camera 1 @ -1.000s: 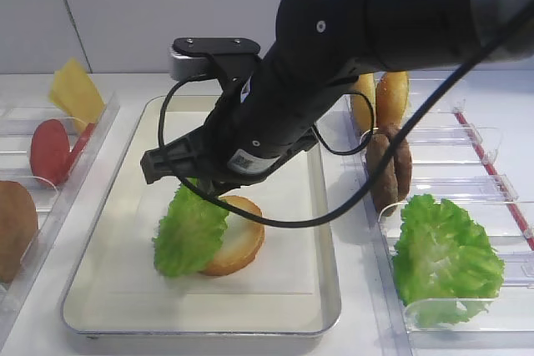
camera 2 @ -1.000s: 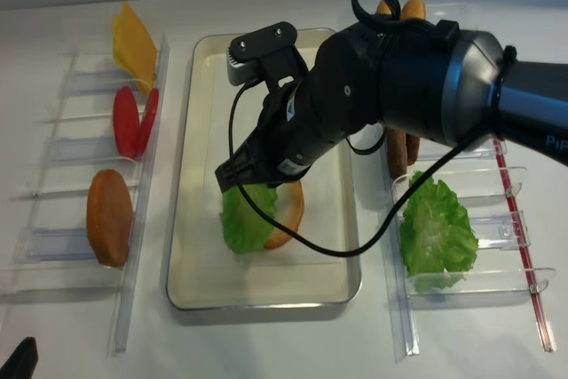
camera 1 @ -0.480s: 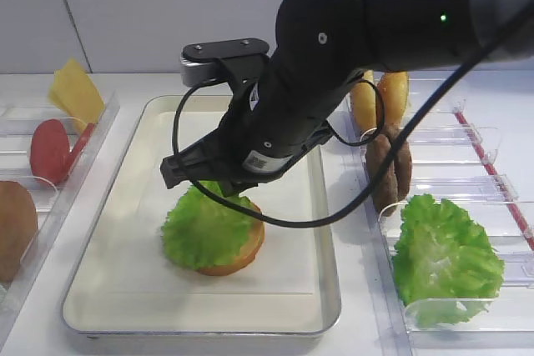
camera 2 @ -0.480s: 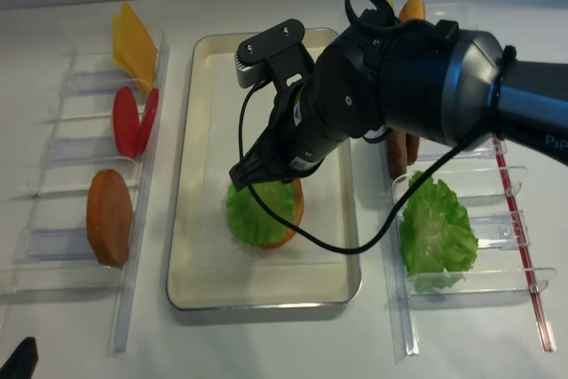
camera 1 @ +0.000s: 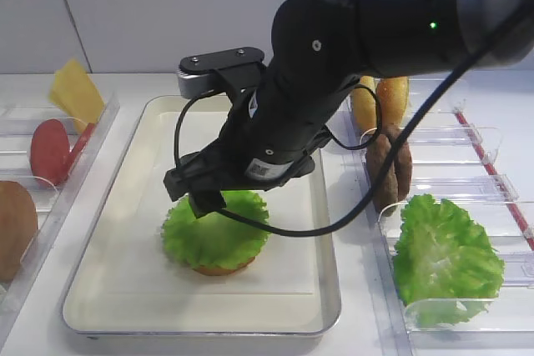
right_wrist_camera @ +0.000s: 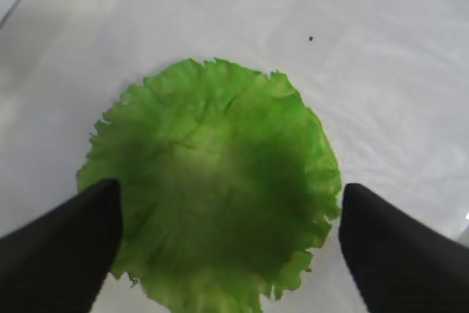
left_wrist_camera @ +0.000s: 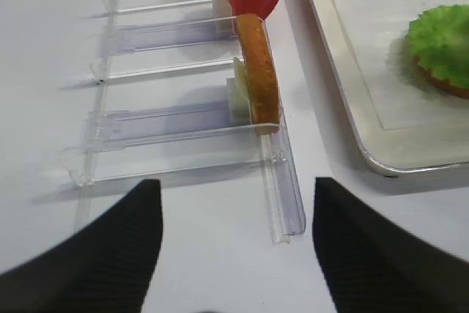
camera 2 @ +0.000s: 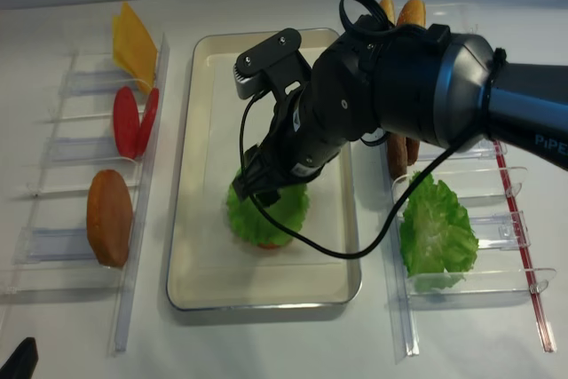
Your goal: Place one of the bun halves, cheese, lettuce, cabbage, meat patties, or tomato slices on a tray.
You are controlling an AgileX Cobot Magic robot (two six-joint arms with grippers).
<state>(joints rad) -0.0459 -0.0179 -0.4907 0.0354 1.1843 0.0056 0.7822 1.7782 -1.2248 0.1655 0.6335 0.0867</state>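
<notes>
The bright green ruffled lettuce leaf (right_wrist_camera: 212,188) lies on a golden-brown bun half (camera 1: 219,268) in the cream rectangular tray (camera 1: 117,289). The right claw (right_wrist_camera: 220,225) hangs spread above, empty. Light, floppy: pinch its frilly edge.

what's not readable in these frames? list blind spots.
- Round golden-brown bun half on the cream rectangular tray: only an edge shows under the ruffled green lettuce leaf in the exterior views; hidden entirely in the right wrist view.
- Right claw: the black arm largely blocks it in both exterior views.
- Left claw: fingers cut off by the left wrist frame's bottom edge.

Bright green lettuce (camera 1: 216,235) on a cream tray (camera 1: 125,277).
</notes>
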